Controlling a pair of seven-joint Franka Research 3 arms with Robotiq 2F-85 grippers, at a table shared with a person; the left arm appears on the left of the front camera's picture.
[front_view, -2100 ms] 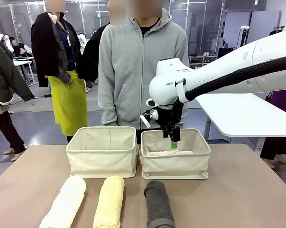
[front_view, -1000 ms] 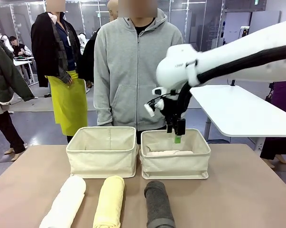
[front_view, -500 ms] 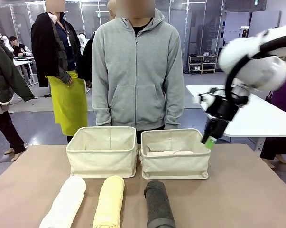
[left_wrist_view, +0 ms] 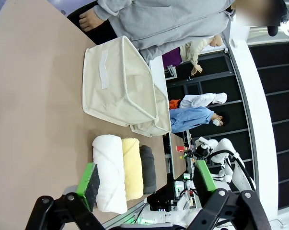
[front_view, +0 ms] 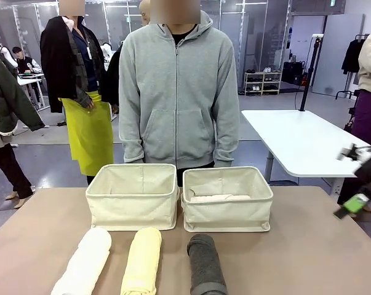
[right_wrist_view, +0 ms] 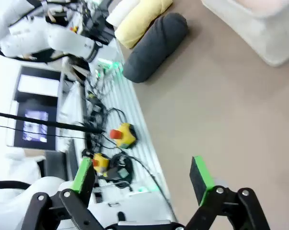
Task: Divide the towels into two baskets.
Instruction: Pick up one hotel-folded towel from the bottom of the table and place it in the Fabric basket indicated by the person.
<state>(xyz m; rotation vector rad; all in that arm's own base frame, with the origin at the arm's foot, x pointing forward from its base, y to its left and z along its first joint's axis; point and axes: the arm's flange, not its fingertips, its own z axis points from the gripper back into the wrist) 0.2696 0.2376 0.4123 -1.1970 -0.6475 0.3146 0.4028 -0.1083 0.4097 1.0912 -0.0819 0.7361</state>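
Two cream baskets stand side by side at the far middle of the table, the left basket (front_view: 133,198) and the right basket (front_view: 228,200). A pale towel (front_view: 213,198) lies inside the right one. Near the front edge lie three rolls in a row: a white towel (front_view: 87,261), a yellow towel (front_view: 142,261) and a dark grey towel (front_view: 205,265). My right gripper (front_view: 356,204) hangs blurred at the far right edge, off the baskets; in its wrist view the right gripper (right_wrist_view: 141,173) is open and holds nothing, with the grey towel (right_wrist_view: 156,45) ahead. My left gripper (left_wrist_view: 146,179) is open, off to the side of the white towel (left_wrist_view: 108,172).
A person in a grey hoodie (front_view: 176,92) stands close behind the baskets with hands down. A white side table (front_view: 308,144) stands beyond the right corner. Cables and yellow stop buttons (right_wrist_view: 122,136) lie off the table's near edge.
My right arm has swung away from above the right basket, going right and down to the picture's edge with its jaws still open. The towels and baskets have not moved.
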